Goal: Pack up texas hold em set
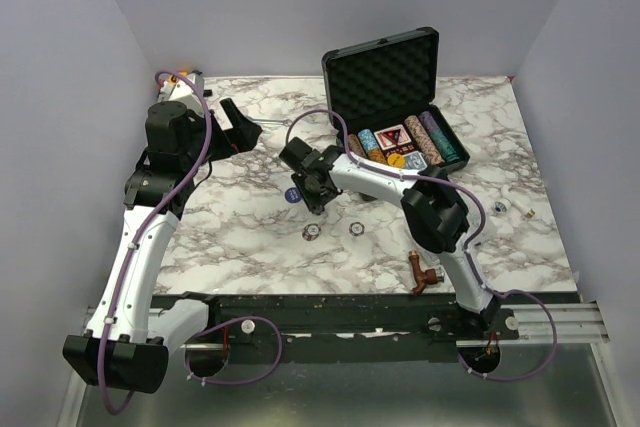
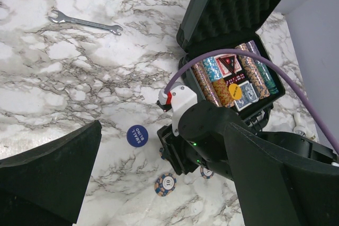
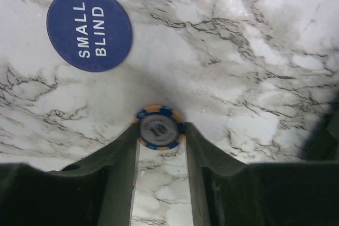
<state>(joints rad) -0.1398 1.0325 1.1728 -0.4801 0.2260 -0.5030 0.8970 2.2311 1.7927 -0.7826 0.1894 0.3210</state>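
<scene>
Poker chip point(image 3: 159, 127): orange-and-blue striped rim, marked 10, flat on the marble desk point(image 3: 254, 51) near the blue SMALL BLIND disc point(image 3: 89, 29). Right hand point(image 3: 159, 137) appears just above it, fingers not gripping it

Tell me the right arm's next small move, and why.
Probably move over to the blue SMALL BLIND disc. The right gripper has its fingers over the orange-and-blue chip on the marble table but isn't pinching it; the disc must clear the table before going to the open case.
</scene>
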